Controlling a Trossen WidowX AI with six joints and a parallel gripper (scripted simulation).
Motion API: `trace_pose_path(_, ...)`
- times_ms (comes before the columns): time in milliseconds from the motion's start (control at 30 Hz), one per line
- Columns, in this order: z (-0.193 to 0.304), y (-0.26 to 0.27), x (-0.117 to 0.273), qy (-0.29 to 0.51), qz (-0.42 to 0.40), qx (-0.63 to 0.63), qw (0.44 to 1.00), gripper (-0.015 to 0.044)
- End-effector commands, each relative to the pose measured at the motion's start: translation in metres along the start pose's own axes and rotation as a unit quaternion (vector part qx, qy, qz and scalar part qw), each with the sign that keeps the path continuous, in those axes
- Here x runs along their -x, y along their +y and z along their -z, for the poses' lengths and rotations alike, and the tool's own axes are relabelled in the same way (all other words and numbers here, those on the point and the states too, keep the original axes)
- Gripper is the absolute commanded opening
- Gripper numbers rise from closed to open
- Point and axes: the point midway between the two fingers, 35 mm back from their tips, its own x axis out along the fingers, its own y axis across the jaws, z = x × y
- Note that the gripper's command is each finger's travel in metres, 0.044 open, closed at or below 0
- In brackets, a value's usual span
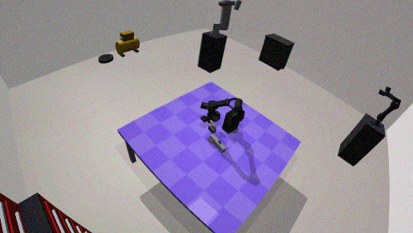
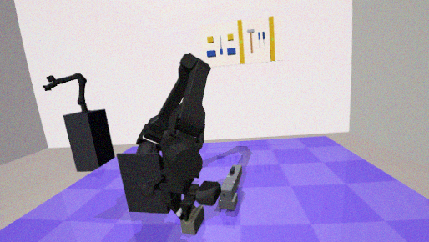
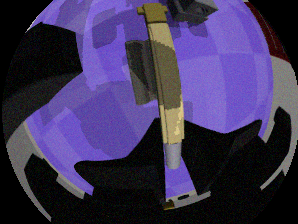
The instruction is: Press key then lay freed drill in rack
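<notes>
Between one pincer's [image 1: 209,120] [image 2: 184,212] [image 3: 172,121] two fingers [image 1: 205,118] [image 2: 188,209], one grey-ended tan bar [image 1: 212,123] [image 2: 179,213] [image 3: 167,75].

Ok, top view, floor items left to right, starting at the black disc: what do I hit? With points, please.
Black disc [image 1: 105,59] → yellow compressor [image 1: 128,45] → pedestal with grey arm [image 1: 211,52] → dark cabinet [image 1: 276,52] → pedestal with black arm [image 1: 359,138] [image 2: 81,142].

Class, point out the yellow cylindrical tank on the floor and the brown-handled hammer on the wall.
Yellow cylindrical tank [image 1: 128,46]: top view, middle of its side.
Brown-handled hammer [image 2: 251,42]: exterior view, on the handle.
</notes>
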Motion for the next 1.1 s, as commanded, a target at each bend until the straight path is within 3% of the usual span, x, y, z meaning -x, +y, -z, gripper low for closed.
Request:
trace_pose_path(0, 0.001, 0.005, -0.001, 0.000, -0.001, 0.001, 1.000, 0.0000)
trace_pose_path(1067, 0.000, 0.004, -0.044, -0.001, -0.001, 0.001, 1.000, 0.0000)
